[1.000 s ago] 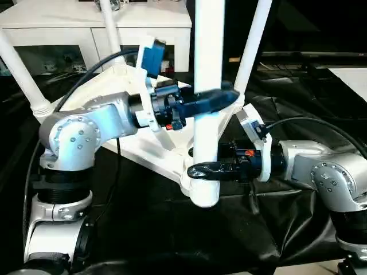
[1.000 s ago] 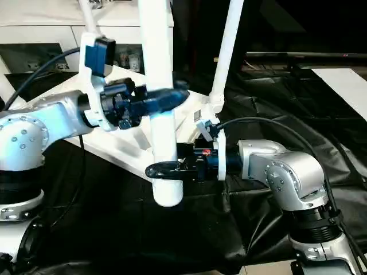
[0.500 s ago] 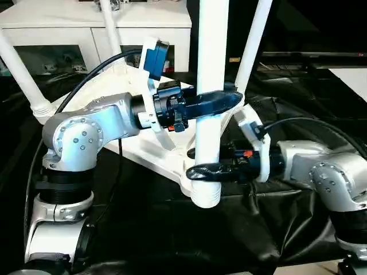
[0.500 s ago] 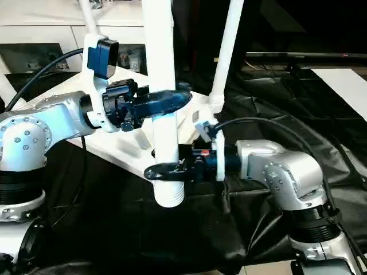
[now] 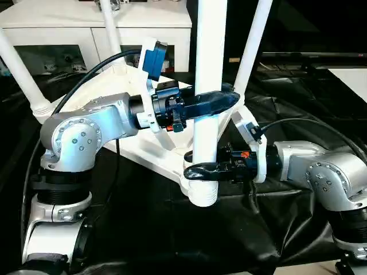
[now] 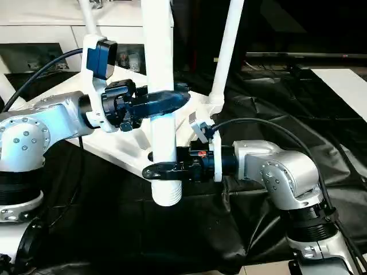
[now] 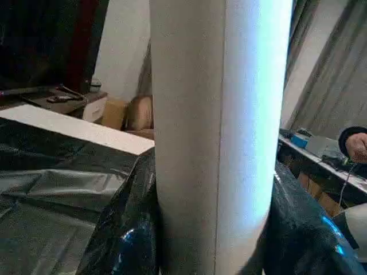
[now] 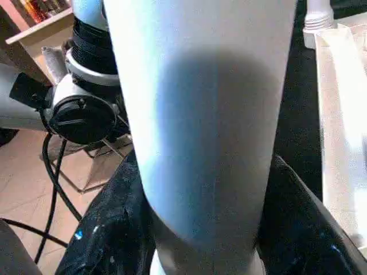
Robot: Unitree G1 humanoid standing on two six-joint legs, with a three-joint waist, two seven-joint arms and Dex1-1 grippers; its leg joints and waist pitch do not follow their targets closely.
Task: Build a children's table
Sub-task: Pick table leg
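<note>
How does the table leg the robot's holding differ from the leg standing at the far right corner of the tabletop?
The held leg is gripped by both grippers, its threaded end hanging outside any socket; the far right leg already stands in its corner socket, untouched. The held leg is upright, the far right leg leans. Both are white tapered tubes.

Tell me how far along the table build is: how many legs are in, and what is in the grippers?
Three legs already stand in corner sockets of the upturned tabletop: far-right leg, left leg, far leg. The fourth leg is in hand, upright, with the left gripper higher and the right gripper near its lower end. Seating it in the near corner is left.
</note>
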